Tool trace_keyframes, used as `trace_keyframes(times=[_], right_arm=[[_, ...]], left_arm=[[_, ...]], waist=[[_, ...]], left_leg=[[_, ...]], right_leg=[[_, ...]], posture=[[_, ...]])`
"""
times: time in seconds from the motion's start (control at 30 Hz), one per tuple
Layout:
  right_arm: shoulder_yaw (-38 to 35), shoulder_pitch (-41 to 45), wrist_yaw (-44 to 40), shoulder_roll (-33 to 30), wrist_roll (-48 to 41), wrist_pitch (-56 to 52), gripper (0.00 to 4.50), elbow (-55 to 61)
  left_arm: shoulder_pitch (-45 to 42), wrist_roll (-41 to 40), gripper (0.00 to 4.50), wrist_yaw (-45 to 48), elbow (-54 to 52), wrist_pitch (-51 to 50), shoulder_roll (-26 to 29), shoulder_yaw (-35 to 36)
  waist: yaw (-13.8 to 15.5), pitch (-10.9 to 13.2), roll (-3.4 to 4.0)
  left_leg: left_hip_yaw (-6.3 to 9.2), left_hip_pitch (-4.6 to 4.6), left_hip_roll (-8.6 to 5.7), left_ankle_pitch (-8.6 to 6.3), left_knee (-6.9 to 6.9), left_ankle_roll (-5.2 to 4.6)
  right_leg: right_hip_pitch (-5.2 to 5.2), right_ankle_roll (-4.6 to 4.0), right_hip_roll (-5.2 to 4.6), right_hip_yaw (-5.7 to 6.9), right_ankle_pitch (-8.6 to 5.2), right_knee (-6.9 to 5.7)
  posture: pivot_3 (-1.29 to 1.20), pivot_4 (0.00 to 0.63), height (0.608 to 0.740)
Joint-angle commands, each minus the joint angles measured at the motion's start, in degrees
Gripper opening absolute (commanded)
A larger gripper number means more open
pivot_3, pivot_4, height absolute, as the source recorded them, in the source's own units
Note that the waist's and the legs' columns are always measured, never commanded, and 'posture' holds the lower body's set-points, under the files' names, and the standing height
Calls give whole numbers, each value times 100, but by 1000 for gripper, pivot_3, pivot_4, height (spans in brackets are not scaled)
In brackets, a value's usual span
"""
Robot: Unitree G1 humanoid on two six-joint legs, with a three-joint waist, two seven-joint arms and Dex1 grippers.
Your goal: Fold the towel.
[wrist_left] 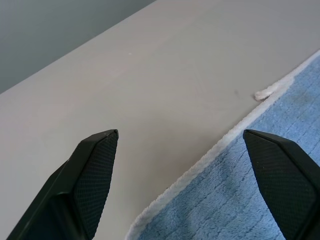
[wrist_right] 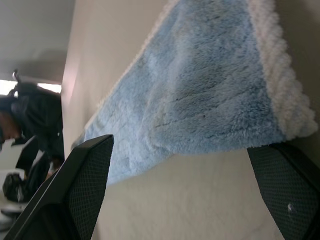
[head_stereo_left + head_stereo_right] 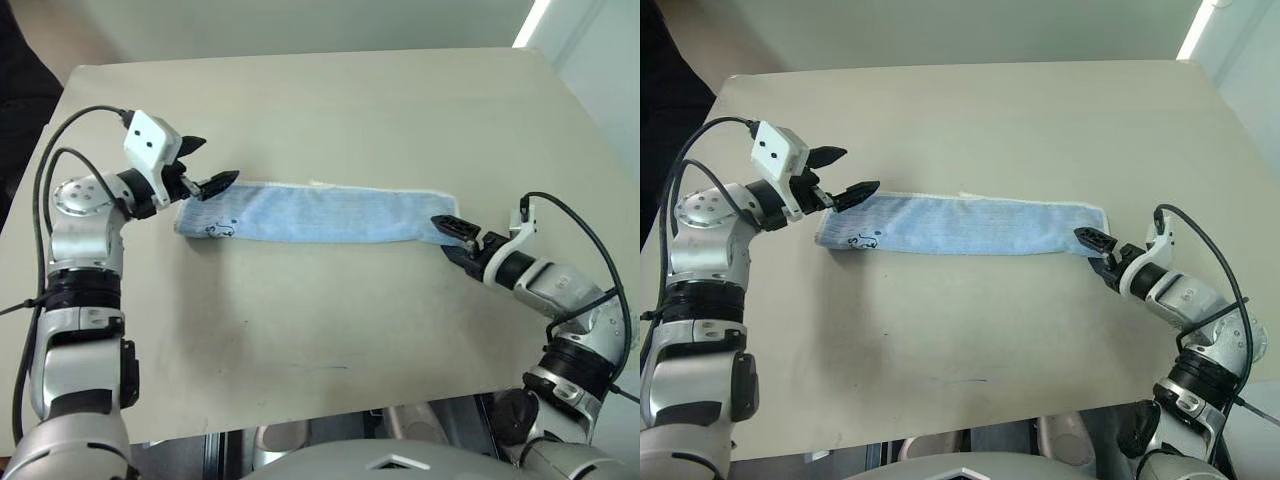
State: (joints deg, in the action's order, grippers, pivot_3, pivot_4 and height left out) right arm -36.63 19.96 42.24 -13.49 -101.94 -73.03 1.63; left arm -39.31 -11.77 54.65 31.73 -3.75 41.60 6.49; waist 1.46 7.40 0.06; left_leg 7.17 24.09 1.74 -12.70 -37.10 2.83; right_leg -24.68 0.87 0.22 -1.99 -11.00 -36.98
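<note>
One long blue towel (image 3: pixel 320 213) flat on worktop (image 3: pixel 330 110), left claw (image 3: pixel 205 163) wide at one end, right claw (image 3: pixel 452 238) wide at other end, maybe touching it.

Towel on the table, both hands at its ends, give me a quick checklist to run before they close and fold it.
1. Towel lies flat as a long strip on the table: ok.
2. Left hand open at the towel's end with the small motif: ok.
3. Right hand open at the opposite end: ok.
4. Cloth edge between the left fingers: ok, the whitish edging runs through the gap.
5. Right end between the right hand's fingers: ok, its corner sits in the gap in the right wrist view.
6. Either hand touching the cloth: cannot tell.
</note>
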Motion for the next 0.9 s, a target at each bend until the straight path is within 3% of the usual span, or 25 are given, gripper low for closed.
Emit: trace_keyframes(times=[0.03, 0.17, 0.27, 0.63, 0.9], right_arm=[[456, -266, 699, -299, -672, 804, 4439, 224], [812, -426, 892, -500, -821, 1604, 4439, 388], [1012, -483, 926, -561, -793, 2039, 3862, 494], [1163, -442, 370, -869, -259, 2915, 59, 400], [943, -293, -719, -1574, 701, 3041, 19, -92]], left_arm=[[21, -106, 4321, -25, -275, -73, 41, 131], [56, -135, 4321, -25, -369, -129, 23, 130], [70, -147, 4321, -19, -436, -154, -4, 123], [86, -167, 4321, -6, -517, -184, -46, 131], [90, -154, 4321, 1, -517, -160, -54, 126]], waist=[[17, 0, 0], [37, 0, -1], [41, -1, -2], [35, -1, -1], [40, -1, -1]], left_leg=[[0, 0, 0, -5, 0, -2], [4, 4, 1, -16, 0, -7], [6, 8, 1, -18, 0, -8], [7, 26, 2, -25, 0, -6], [5, 34, 0, -27, -1, -7]], right_leg=[[2, 3, 0, -2, -2, 0], [6, 8, -3, -2, -5, 2], [6, 10, -5, -2, -3, 4], [-11, 12, -10, 0, 0, 4], [-15, 13, -21, 6, 7, 6]], posture=[[0, 150, 740], [0, 150, 740], [0, 150, 740], [0, 150, 740], [0, 150, 740]])
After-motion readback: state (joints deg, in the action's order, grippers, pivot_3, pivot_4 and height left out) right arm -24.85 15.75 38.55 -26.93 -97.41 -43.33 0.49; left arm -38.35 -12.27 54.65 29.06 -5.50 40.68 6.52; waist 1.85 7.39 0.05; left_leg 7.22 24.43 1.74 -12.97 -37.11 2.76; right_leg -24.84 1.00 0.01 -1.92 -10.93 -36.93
